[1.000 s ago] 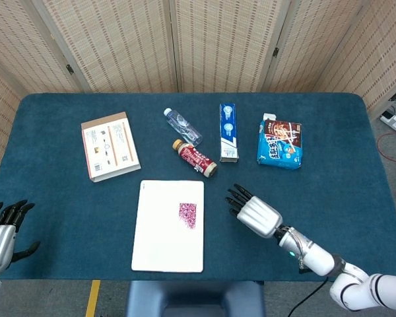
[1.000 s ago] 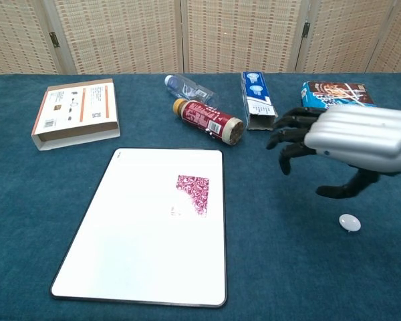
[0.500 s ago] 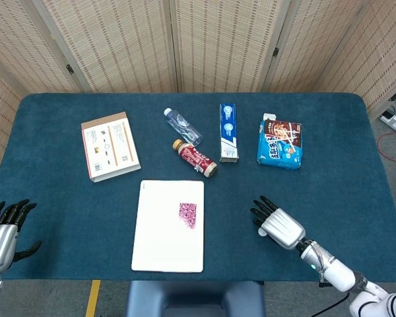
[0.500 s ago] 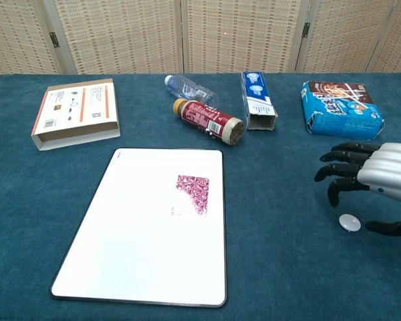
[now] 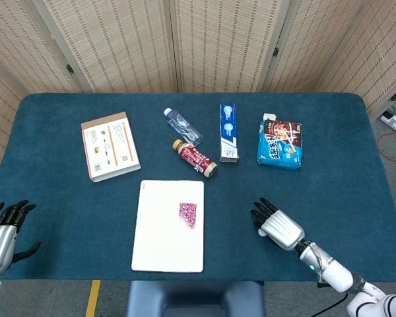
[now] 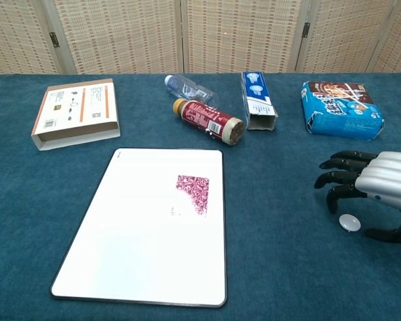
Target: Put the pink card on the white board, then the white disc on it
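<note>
No print on any package is readable. One pink card (image 6: 194, 192) lies on the one white board (image 6: 134, 247), well left of the right hand (image 6: 377, 184). One white disc (image 6: 349, 223) rests on the tabletop (image 6: 274, 267) just under that hand's spread, empty fingers (image 6: 337, 177). The left hand (image 5: 0, 238) hangs unclenched, holding nothing.

White board (image 6: 140, 247) flat on the blue bench (image 6: 281, 267), pink card (image 6: 194, 192) lying on its upper right part. White disc (image 6: 349, 223) on the bench at right, between the dark fingers (image 6: 337, 179) and thumb of the right hand (image 6: 381, 184). Along the back: cardboard box (image 6: 77, 114), clear bottle (image 6: 187, 87), red bottle (image 6: 209, 121), toothpaste box (image 6: 257, 100), blue snack pack (image 6: 341, 109).
</note>
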